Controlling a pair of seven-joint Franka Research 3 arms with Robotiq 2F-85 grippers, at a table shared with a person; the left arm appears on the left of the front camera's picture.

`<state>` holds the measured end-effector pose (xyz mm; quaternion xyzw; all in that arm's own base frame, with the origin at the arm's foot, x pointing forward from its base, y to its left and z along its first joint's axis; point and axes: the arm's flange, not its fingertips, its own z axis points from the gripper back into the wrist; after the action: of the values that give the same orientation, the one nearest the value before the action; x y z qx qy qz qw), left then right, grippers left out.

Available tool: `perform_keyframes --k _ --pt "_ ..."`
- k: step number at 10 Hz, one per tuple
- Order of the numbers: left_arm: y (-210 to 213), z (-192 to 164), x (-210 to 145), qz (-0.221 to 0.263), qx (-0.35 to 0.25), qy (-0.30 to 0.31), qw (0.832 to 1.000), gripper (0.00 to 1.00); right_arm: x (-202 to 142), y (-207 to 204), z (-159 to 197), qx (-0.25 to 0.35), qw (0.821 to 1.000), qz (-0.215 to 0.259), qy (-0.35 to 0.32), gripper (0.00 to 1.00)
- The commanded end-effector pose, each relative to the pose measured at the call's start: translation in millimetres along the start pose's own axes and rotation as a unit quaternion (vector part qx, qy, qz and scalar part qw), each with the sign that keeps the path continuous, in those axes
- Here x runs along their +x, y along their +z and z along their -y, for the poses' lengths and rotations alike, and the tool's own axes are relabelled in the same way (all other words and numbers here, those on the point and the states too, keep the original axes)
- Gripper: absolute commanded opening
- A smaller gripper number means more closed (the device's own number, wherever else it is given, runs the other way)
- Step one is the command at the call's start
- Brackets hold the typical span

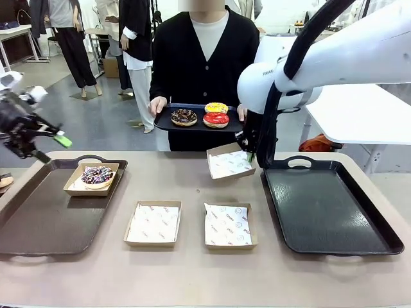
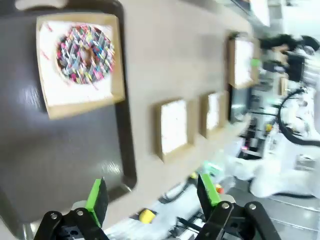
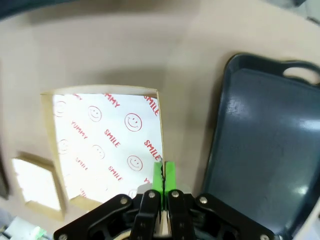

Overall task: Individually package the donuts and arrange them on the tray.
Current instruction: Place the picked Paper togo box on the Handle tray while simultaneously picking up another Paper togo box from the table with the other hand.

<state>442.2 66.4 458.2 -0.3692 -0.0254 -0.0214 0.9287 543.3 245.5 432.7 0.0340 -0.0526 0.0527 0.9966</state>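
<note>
Beige table [image 1: 192,269]: sprinkled donut [image 1: 97,174] lies flat, hole upward, boxed on the left tray [image 1: 38,224] at ten o'clock; three donuts [image 1: 216,120] sit on a person's tray [image 1: 164,119] at twelve. Left gripper [image 1: 52,147] spread; right gripper [image 1: 249,154] pinches the edge of a tilted box [image 1: 230,164].

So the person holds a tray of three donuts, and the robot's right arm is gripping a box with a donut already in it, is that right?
Not quite. The box pinched by the right arm's fingers is empty: the right wrist view shows bare printed paper lining inside. The person does hold a tray of three donuts.
</note>
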Motion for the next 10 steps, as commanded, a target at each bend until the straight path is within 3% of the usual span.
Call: perform_keyframes --k 1,2,5,10 --pt "33 -32 -43 0.01 -0.091 0.002 0.996 0.93 5 13 2 -0.014 1.0 0.001 -0.009 0.0" --pt "58 -45 -69 0.025 -0.143 0.006 0.989 0.93 8 21 -3 -0.014 1.0 -0.001 -0.011 0.0" --pt "87 -86 -82 0.033 -0.223 0.013 0.974 0.93 21 34 -4 -0.017 0.999 -0.006 -0.027 0.0" --pt "87 -121 -74 0.021 -0.256 0.028 0.966 0.93 28 50 -11 -0.024 0.999 0.0 -0.039 0.0"
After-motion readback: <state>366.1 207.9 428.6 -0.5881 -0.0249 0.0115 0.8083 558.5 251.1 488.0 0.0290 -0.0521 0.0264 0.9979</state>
